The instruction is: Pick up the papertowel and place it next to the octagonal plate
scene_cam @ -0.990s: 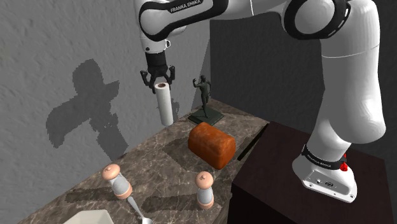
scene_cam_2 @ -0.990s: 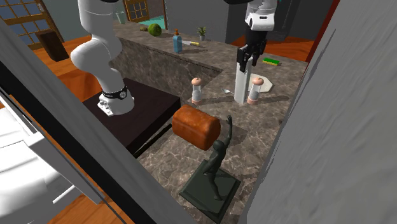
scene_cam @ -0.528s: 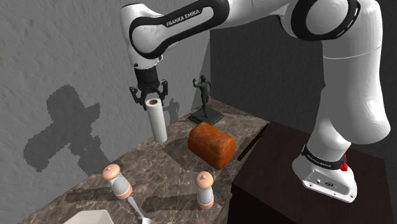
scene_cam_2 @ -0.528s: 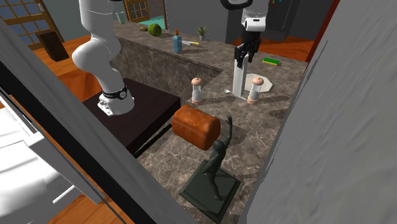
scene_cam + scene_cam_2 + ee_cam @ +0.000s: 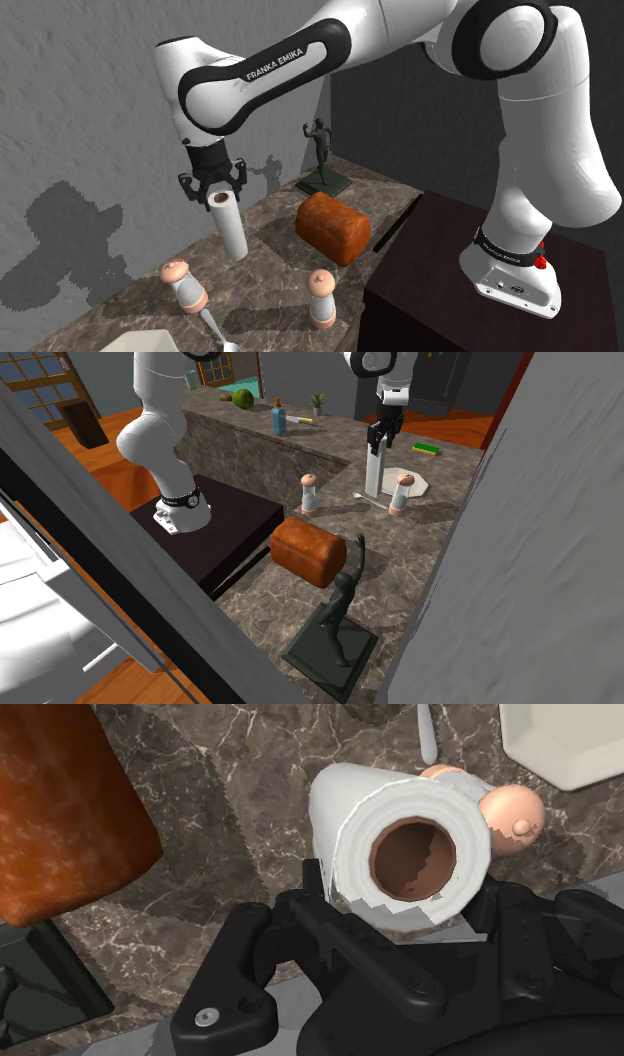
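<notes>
Clearly the gripper (image 5: 214,190) clasps the upright paper towel roll (image 5: 233,232) by its top, near the plate (image 5: 570,749), one shaker (image 5: 184,283) standing between them.

- The paper towel roll (image 5: 345,814) reads plain white, with a reddish-brown core at its end.
- All black on the gripper (image 5: 214,190); the arm (image 5: 540,130) is white with dark joints, and one black band carries white lettering.
- The counter (image 5: 270,262): dark brown marble laced with pale veins.
- The loaf (image 5: 333,227) glows orange-brown, finely speckled.
- Octagonal plate (image 5: 565,744): off-white.
- The shakers (image 5: 185,285): pink caps and bases, pale grey bodies.
- The figurine (image 5: 338,617): dark grey-green.
- The stand (image 5: 440,270): deep maroon, nearly black.
</notes>
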Action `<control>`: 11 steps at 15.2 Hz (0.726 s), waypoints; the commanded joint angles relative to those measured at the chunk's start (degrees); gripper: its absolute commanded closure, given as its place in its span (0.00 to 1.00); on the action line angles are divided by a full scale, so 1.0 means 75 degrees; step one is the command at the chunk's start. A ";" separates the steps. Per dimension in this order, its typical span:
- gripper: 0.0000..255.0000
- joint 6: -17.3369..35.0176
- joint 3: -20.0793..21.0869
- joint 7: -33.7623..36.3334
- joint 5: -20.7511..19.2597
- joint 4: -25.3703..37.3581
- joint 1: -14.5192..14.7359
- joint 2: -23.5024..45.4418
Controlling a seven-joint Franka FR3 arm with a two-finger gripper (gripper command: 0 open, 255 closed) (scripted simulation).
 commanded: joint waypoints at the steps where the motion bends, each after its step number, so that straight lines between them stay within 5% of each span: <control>1: 1.00 0.0090 0.0062 0.0298 -0.0058 0.0052 0.0223 0.0127; 11: 1.00 0.0186 0.0251 0.1702 -0.0427 0.1390 0.1460 0.1513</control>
